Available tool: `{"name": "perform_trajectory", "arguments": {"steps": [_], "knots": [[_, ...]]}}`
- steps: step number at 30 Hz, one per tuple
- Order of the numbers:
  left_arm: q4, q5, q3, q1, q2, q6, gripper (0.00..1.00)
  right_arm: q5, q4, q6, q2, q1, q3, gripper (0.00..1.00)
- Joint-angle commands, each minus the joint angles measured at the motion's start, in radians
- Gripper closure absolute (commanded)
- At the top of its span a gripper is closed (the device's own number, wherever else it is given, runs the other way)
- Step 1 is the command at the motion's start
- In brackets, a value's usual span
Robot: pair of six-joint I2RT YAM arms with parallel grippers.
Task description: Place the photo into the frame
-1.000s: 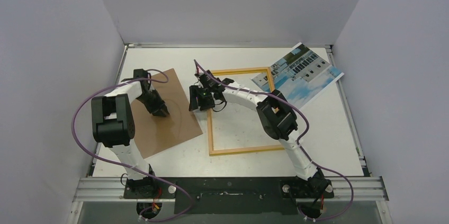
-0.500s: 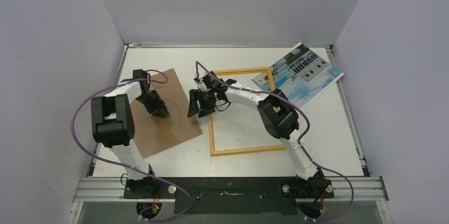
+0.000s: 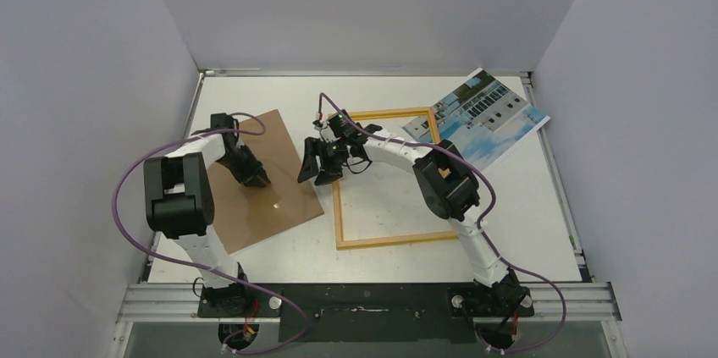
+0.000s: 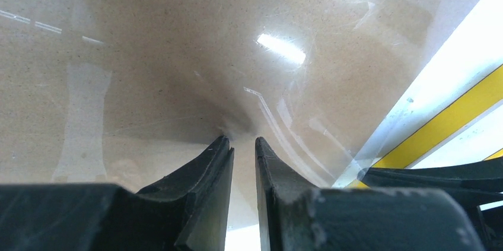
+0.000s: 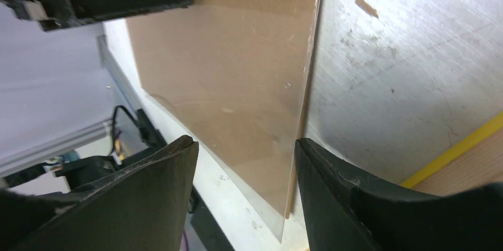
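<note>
Here the task is barely begun. The photo [image 3: 478, 117] lies face up at the far right of the bench [image 3: 542, 231], touching the far right corner of the frame [image 3: 394, 240], which lies back up at centre with nothing in it. The left claw [image 3: 257, 179], narrowed to a slit and holding nothing, rests its tips on a clear sheet [image 4: 178, 55] over the brown board [image 3: 271, 214]. The right claw [image 3: 315, 172] gapes wide astride the board's edge nearest the frame, gripping nothing. Loading the photo is still to do.

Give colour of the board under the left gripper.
Plain brown board, best seen in the top external view.
</note>
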Motion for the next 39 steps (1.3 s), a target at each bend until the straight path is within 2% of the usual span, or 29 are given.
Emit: {"name": "perform_trajectory", "arguments": {"steps": [1, 16, 21, 29, 39], "knots": [[0.047, -0.015, -0.064, -0.006, 0.025, -0.019, 0.80, -0.126, 0.219, 0.124, -0.004, 0.004, 0.000, 0.39], [0.056, -0.027, -0.097, -0.008, 0.011, -0.016, 0.79, -0.139, 0.412, 0.293, -0.009, -0.001, -0.036, 0.40], [0.040, -0.024, -0.083, -0.008, 0.008, -0.002, 0.79, -0.108, 0.467, 0.343, 0.012, 0.003, -0.044, 0.46], [0.037, -0.032, -0.077, -0.009, -0.018, 0.011, 0.79, -0.087, 0.446, 0.351, 0.043, 0.011, -0.020, 0.55], [0.027, -0.036, -0.080, -0.014, -0.030, 0.041, 0.79, -0.030, 0.453, 0.347, 0.128, 0.011, 0.105, 0.55]]}}
